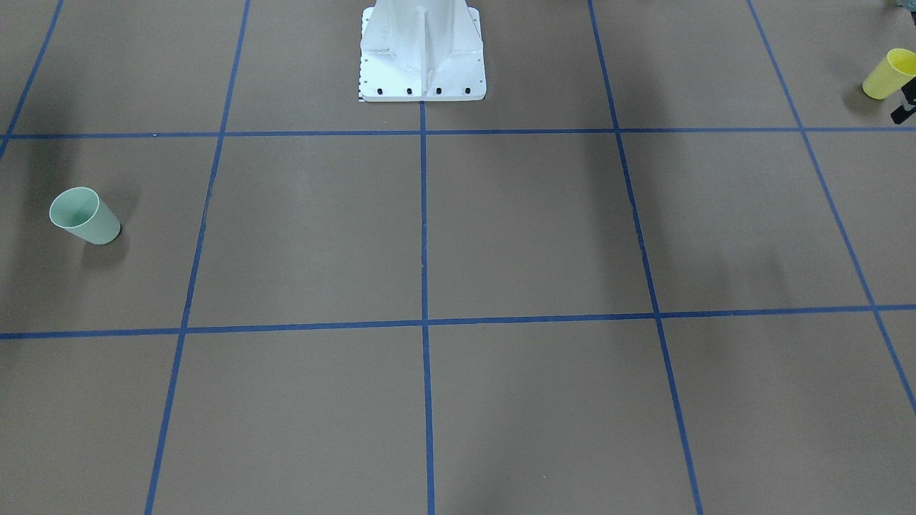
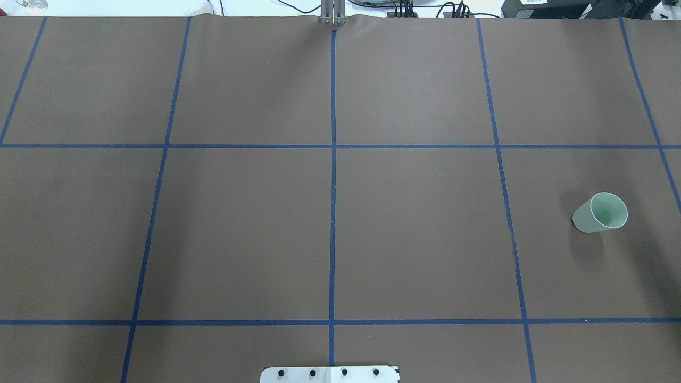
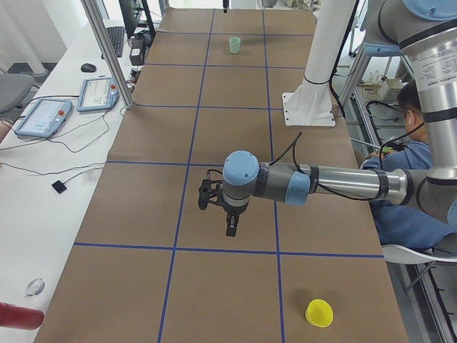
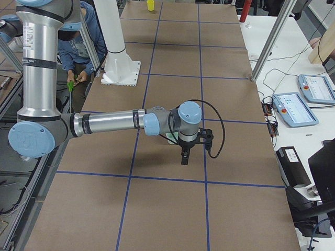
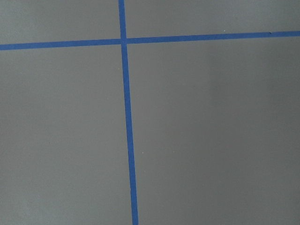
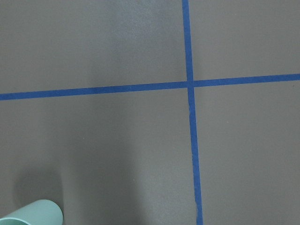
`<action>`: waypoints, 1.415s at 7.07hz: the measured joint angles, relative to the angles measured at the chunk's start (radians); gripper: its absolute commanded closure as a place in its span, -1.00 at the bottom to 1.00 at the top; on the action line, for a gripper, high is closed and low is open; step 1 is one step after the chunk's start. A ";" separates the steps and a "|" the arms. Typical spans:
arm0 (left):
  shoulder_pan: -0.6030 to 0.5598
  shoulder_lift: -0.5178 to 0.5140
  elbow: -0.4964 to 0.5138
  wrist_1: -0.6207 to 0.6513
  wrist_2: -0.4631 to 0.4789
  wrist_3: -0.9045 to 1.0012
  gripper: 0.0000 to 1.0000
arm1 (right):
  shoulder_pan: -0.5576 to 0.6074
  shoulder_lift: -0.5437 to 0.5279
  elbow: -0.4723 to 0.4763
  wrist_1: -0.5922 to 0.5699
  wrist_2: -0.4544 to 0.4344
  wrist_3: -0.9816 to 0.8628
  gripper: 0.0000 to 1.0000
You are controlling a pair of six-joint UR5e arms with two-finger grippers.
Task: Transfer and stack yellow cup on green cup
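Note:
The yellow cup (image 1: 887, 74) stands upright near the table's end on my left side, close to the robot's edge; it also shows in the exterior left view (image 3: 319, 312) and, far off, in the exterior right view (image 4: 151, 5). The green cup (image 1: 84, 216) stands upright toward my right end (image 2: 601, 213) (image 3: 234, 45); its rim shows in the right wrist view (image 6: 33, 213). My left gripper (image 3: 230, 230) hangs above the table about one grid square from the yellow cup. My right gripper (image 4: 183, 159) hangs just beside the green cup. I cannot tell whether either gripper is open or shut.
The white robot pedestal (image 1: 422, 57) stands at the table's robot-side edge. Blue tape lines divide the brown table into squares. Teach pendants (image 3: 43, 118) (image 4: 298, 110) and metal posts (image 3: 107, 50) line the operators' side. A seated person (image 3: 414, 143) is behind the robot.

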 measured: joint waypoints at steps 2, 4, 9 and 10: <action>0.000 0.005 0.008 -0.044 0.003 -0.004 -1.00 | 0.000 0.000 -0.002 0.000 0.000 0.000 -1.00; 0.001 0.014 0.011 -0.053 0.007 -0.022 -1.00 | 0.000 -0.001 -0.003 0.000 0.000 -0.001 -1.00; 0.019 -0.011 0.011 -0.050 0.082 -0.386 -1.00 | -0.001 0.003 0.001 0.019 0.004 0.000 -1.00; 0.030 -0.017 0.011 -0.051 0.116 -0.510 -1.00 | -0.001 0.001 0.001 0.032 0.007 0.000 -1.00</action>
